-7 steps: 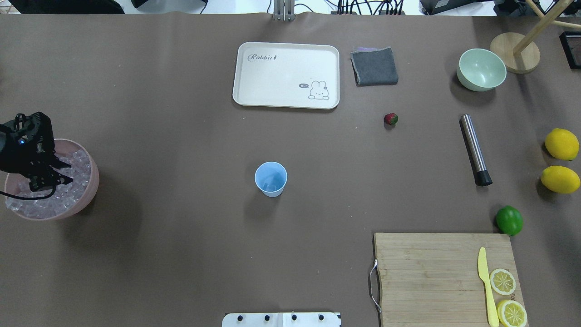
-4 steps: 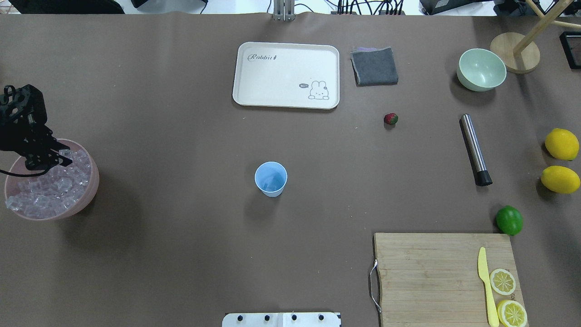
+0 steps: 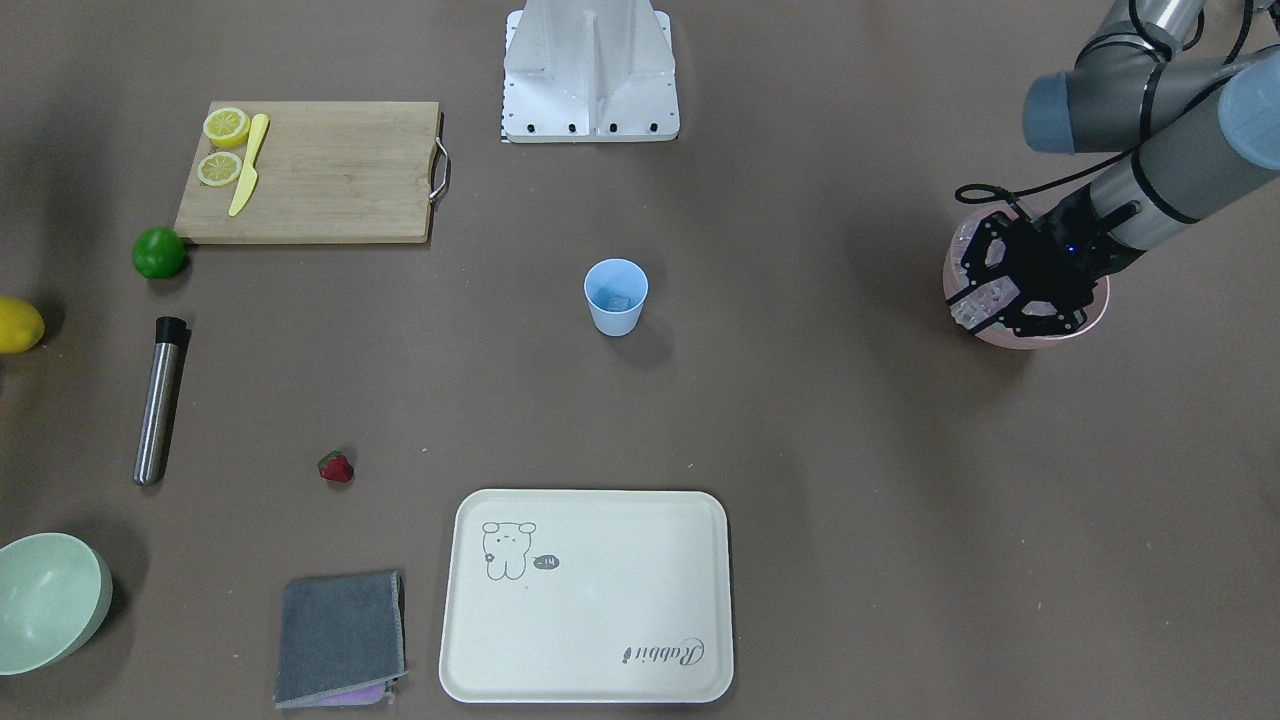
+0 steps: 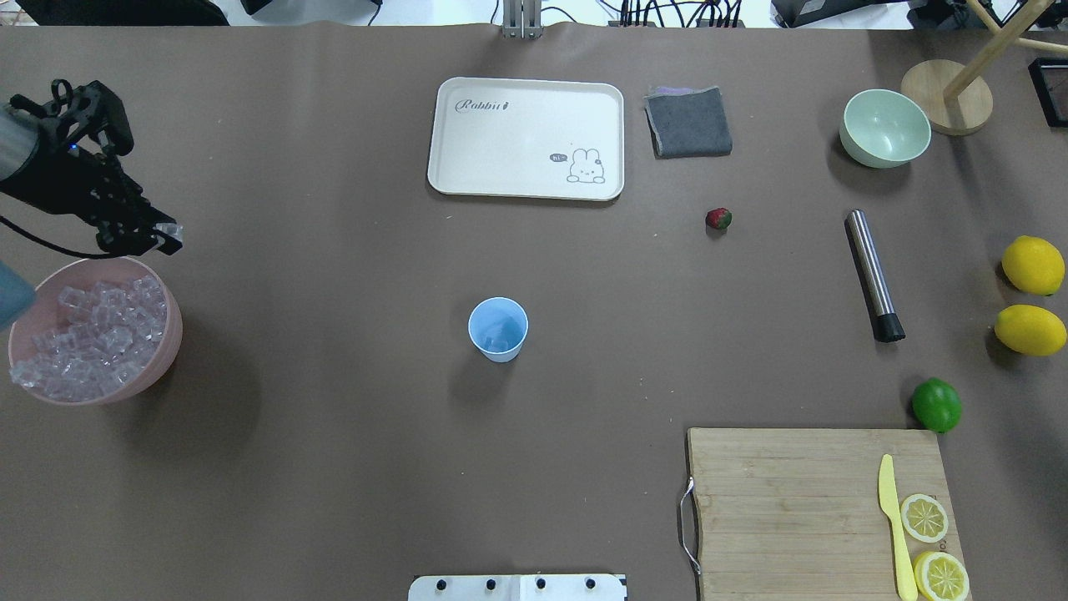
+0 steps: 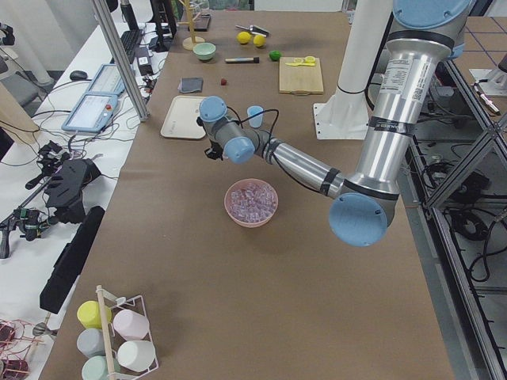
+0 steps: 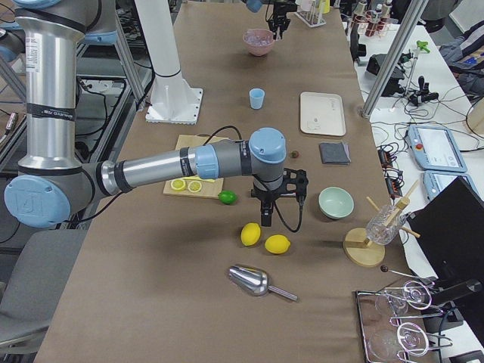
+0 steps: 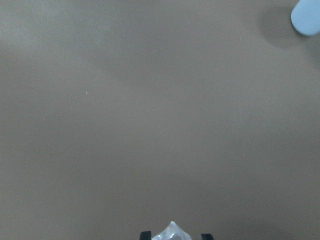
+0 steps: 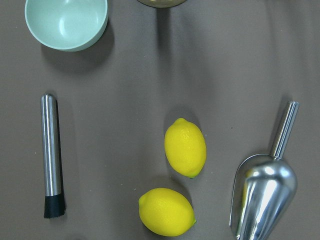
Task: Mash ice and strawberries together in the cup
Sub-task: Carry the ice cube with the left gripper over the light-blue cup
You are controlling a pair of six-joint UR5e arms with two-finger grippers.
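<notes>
The light-blue cup (image 4: 498, 328) stands upright mid-table, with a clear cube lying inside it. A pink bowl (image 4: 169, 338) at the left edge is full of ice (image 4: 92, 338). My left gripper (image 4: 163, 239) hangs just beyond the bowl's far rim, shut on one ice cube (image 4: 172, 229). That cube (image 7: 171, 231) also shows between the fingertips in the left wrist view, with the cup (image 7: 306, 17) far off at the top right. The strawberry (image 4: 718, 219) lies on the table right of centre. My right gripper (image 6: 266, 219) shows only in the exterior right view, above the lemons; it is open.
A cream tray (image 4: 526, 138), a grey cloth (image 4: 688, 123) and a pale green bowl (image 4: 884, 128) sit at the far side. A steel muddler (image 4: 874, 275), two lemons (image 4: 1033, 265), a lime (image 4: 936, 405) and a cutting board (image 4: 793, 501) are at the right. A metal scoop (image 8: 262, 195) lies beside the lemons.
My left gripper has lifted out of the pink bowl with an ice cube between its fingers and moved toward the table's far side and slightly right. Nothing else has moved.
</notes>
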